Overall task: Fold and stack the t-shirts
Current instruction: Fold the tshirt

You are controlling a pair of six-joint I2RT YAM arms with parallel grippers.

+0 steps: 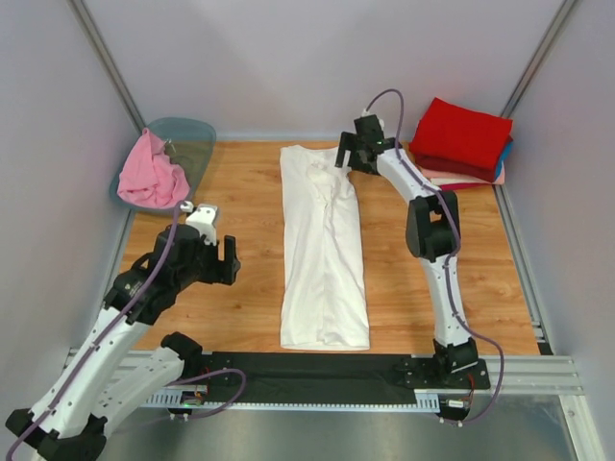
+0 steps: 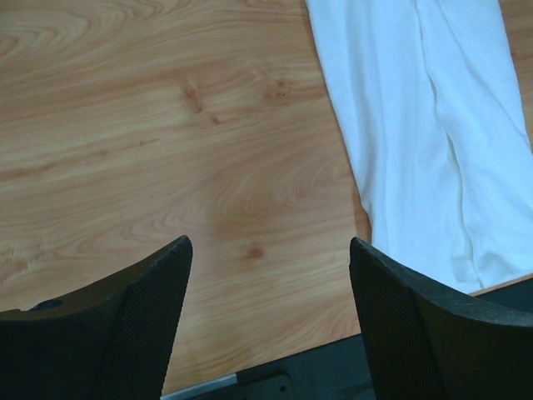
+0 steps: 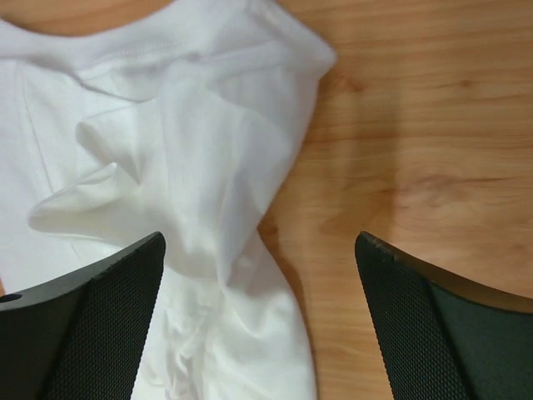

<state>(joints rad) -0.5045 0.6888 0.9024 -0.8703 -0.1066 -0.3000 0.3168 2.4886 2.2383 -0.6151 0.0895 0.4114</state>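
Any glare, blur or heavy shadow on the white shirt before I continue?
Top external: soft even light, sharp, no glare on the white t-shirt. Left wrist: wood grain crisp, the fingers near the lens dark and soft. Right wrist: folds slightly blurred, only a thin shadow on the table under the shirt's edge.

The top external camera looks down from above the near edge over the whole table [image 1: 252, 182]. Both wrist cameras look down at the white t-shirt [image 1: 322, 259]: left from off to its side, right from close above its far collar.
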